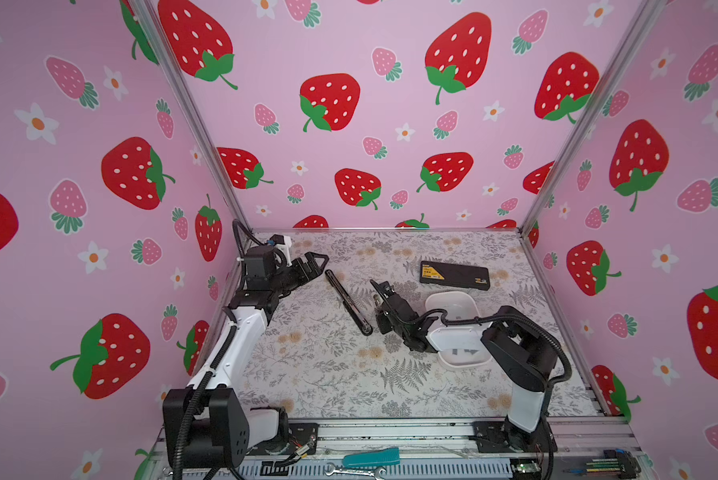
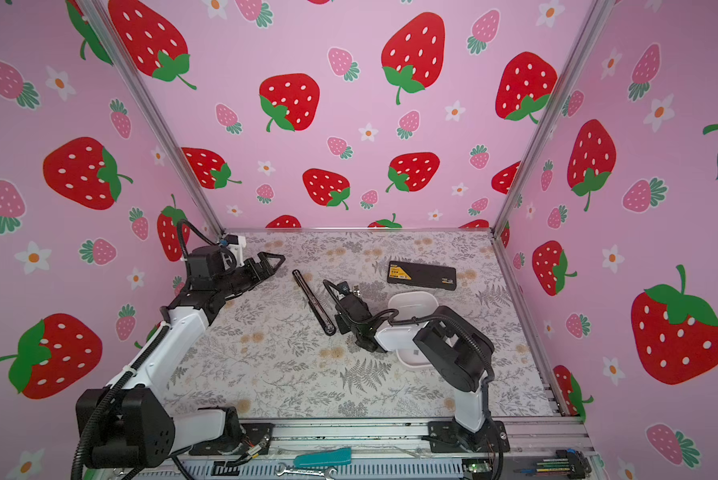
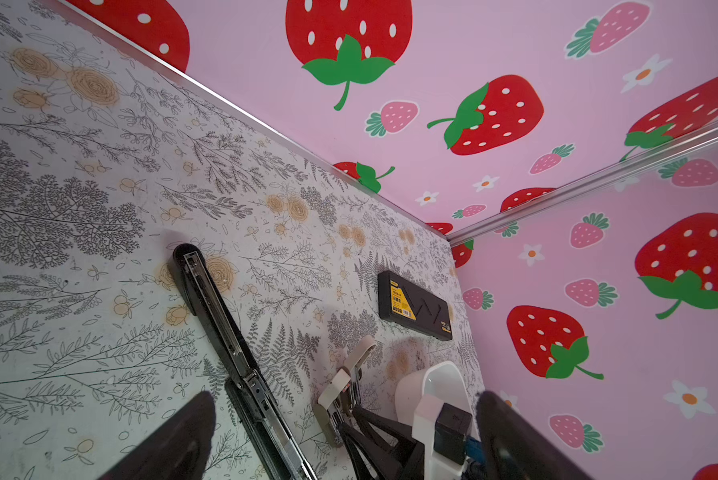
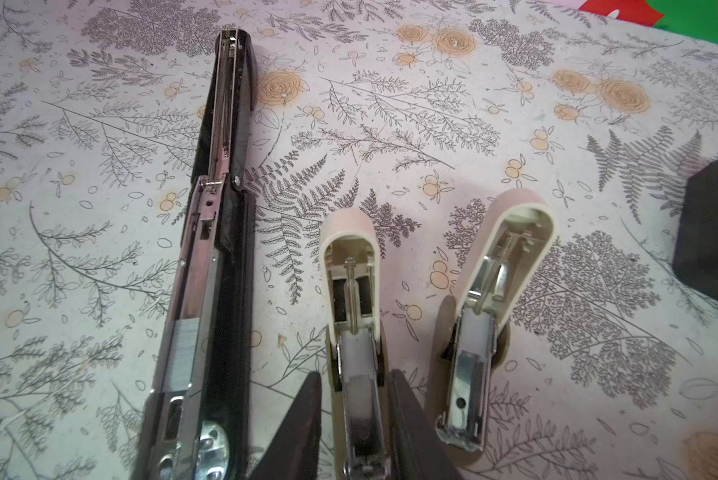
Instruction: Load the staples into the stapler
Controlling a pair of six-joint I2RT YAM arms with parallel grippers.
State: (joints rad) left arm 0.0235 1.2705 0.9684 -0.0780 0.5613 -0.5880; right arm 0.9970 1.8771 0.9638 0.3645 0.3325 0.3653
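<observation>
Staples (image 4: 184, 351) in black stapler (image 4: 234, 266); right tool (image 4: 355, 374) straddles beige stapler (image 4: 349, 220) (grip unclear); left tool (image 1: 322, 265) apart.

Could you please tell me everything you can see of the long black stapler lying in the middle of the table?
The long black stapler is slim, black plastic around shiny metal. It is folded fully open and lies flat, diagonally, on the table. One half shows the cover with a thin spring rod; the other shows the metal channel, holding a grey strip of staples, and a round metal plate near its end. Only the table touches it; the left claw and right claw are clear.
</observation>
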